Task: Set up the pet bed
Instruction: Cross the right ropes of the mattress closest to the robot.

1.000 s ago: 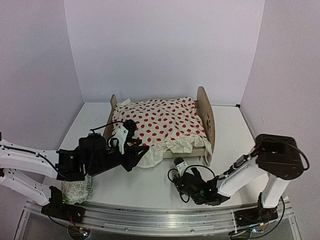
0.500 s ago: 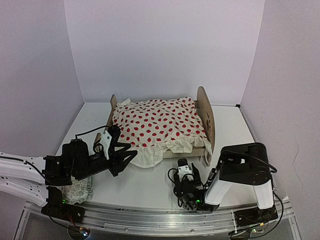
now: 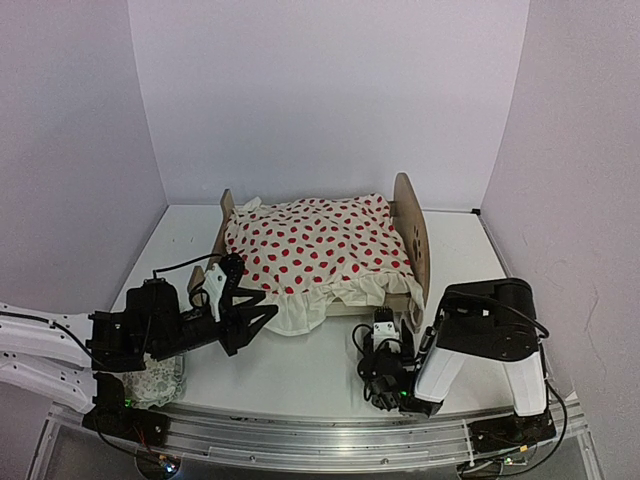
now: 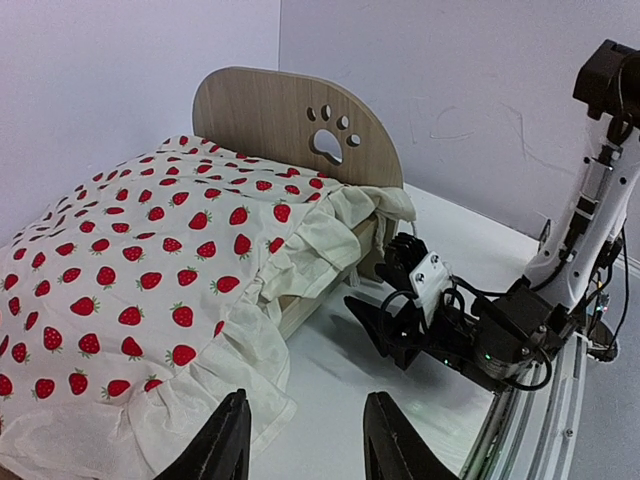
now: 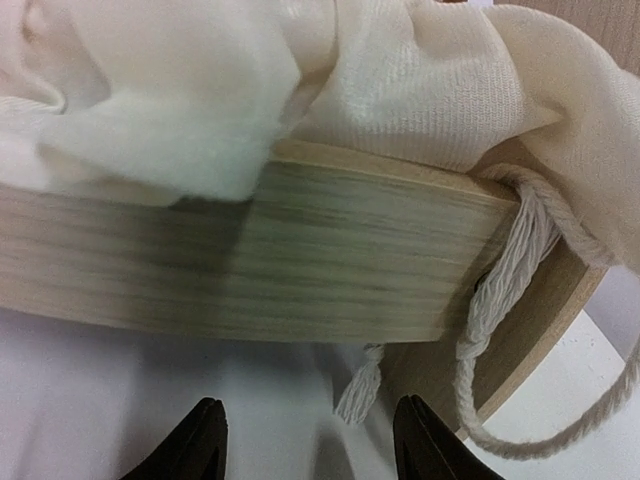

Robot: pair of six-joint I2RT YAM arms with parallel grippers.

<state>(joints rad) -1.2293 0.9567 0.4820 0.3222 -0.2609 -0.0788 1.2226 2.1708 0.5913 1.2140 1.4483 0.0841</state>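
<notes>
Right gripper [image 5: 310,445] stood part-open and empty (I saw both fingers [image 5: 205,440] clear) beside the pet bed [image 5: 300,265]; left gripper [image 4: 305,445] likewise.

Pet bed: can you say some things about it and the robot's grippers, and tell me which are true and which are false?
1. The strawberry blanket is spread over the pet bed. True.
2. The headboard has a star-shaped hole. False: it is a paw-print cutout.
3. The left gripper is pinching the blanket. False: it is open and holds nothing, beside the blanket's ruffled edge.
4. The right gripper is open and faces the bed's wooden side rail. True.
5. The pillow lies on top of the blanket. False: it lies on the table by the left arm's base.
</notes>
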